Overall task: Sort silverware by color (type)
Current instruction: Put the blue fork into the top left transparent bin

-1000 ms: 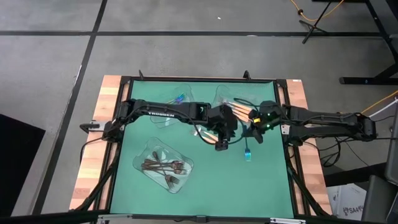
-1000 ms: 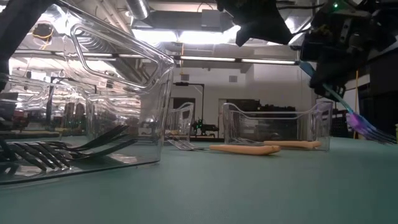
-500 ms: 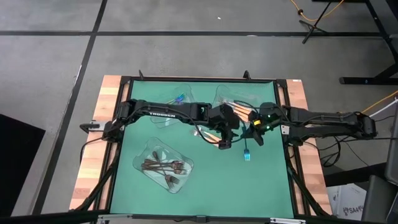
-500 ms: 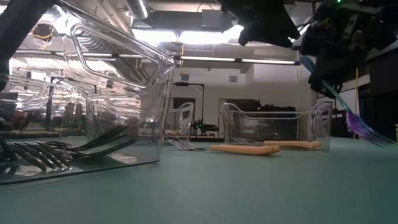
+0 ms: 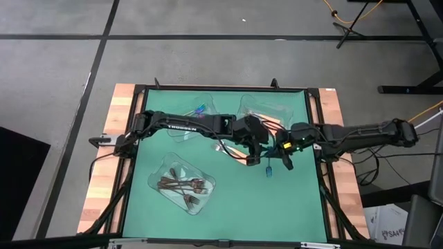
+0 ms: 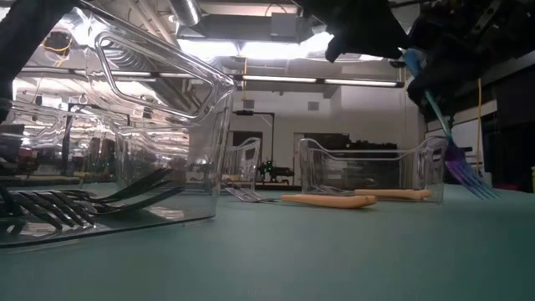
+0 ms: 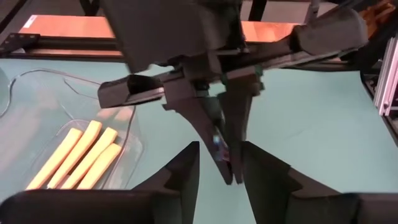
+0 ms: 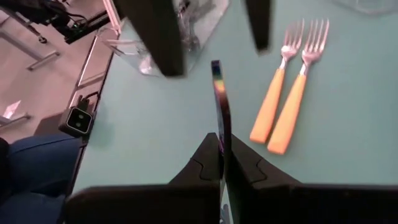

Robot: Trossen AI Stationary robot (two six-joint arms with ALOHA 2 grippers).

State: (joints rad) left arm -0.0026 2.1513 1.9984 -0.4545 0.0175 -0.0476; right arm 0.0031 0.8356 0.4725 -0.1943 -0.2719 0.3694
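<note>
As my right gripper pinches the slim iridescent fork toward the partly open left gripper, I fear a fumbled handover.

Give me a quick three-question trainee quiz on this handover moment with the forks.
1. Which gripper holds the iridescent fork? A left, B right, C neither.
2. True or false: the left gripper is shut.
3. How many orange-handled forks lie loose on the green mat, outside the trays?

Key: 1 B, the right gripper is clamped on the handle. 2 False, its fingers stand open on either side of the fork. 3 Two.
</note>
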